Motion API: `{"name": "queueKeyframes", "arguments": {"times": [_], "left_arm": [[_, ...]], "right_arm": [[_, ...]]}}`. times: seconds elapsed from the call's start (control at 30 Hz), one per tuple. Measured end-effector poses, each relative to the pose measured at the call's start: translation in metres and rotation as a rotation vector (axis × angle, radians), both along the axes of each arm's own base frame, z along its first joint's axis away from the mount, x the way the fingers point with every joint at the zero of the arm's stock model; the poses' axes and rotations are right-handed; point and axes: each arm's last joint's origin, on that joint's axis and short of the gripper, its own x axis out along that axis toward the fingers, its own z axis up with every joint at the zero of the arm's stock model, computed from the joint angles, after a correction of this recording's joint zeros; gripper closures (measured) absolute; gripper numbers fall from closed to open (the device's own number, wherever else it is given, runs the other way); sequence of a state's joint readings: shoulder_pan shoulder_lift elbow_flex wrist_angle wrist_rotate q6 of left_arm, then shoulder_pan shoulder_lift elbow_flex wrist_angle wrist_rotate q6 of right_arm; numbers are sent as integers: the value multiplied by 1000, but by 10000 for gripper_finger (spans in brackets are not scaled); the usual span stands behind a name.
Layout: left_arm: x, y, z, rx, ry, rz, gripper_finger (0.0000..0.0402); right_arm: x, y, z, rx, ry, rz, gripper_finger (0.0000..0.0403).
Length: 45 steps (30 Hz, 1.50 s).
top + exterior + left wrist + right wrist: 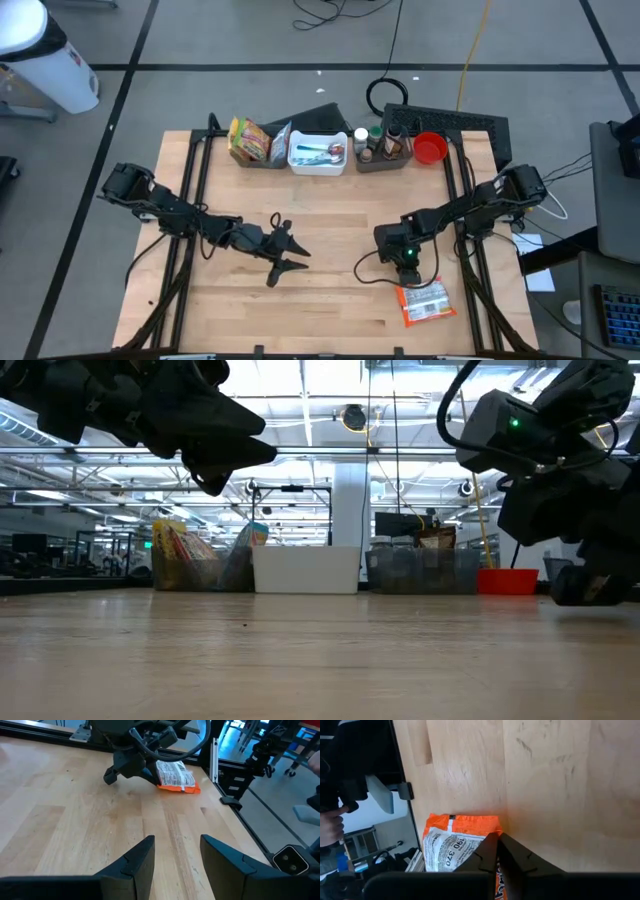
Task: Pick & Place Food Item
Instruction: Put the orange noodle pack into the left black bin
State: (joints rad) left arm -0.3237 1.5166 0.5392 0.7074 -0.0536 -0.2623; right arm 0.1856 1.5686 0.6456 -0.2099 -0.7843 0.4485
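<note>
Grey floor with dark tape lines surrounds a pale wooden table (330,300), and along its far edge stand a bag of snacks (250,140), a white bin (318,153), a dark bin of bottles (383,148) and a red cup (430,148).

An orange-and-white food packet (426,301) lies flat near the table's front right corner. In the high view its long axis runs roughly across the table, slightly tilted, with the orange ends at its 2 short sides; the printed white face is up.

Just above the packet's far edge sits the right gripper (408,262), pointing down at it. In the right wrist view its 2 fingers (487,852) are pressed together, tips meeting right at the orange edge of the packet (457,845); whether they pinch the wrapper cannot be told.

At the table's left-centre, well apart from the packet, the left gripper (283,252) hovers with its 2 fingers (140,862) apart and nothing between them, aimed toward the packet (175,776).
</note>
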Motion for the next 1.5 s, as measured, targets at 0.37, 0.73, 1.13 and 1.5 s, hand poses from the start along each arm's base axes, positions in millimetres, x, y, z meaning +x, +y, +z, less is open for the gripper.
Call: {"name": "queueKeyframes", "arguments": {"times": [0.37,0.73,1.13,1.5], "left_arm": [[0,1,0,5,-1,1,238],[3,10,0,17,-5,33,238],[6,19,1,47,-17,57,238],[4,20,13,129,-87,49,238]], "right_arm": [[4,0,2,1,-89,29,402],[32,-7,18,25,-428,-36,403],[61,-35,45,-157,-833,-323,403],[69,-65,54,-466,-1009,-520,403]]}}
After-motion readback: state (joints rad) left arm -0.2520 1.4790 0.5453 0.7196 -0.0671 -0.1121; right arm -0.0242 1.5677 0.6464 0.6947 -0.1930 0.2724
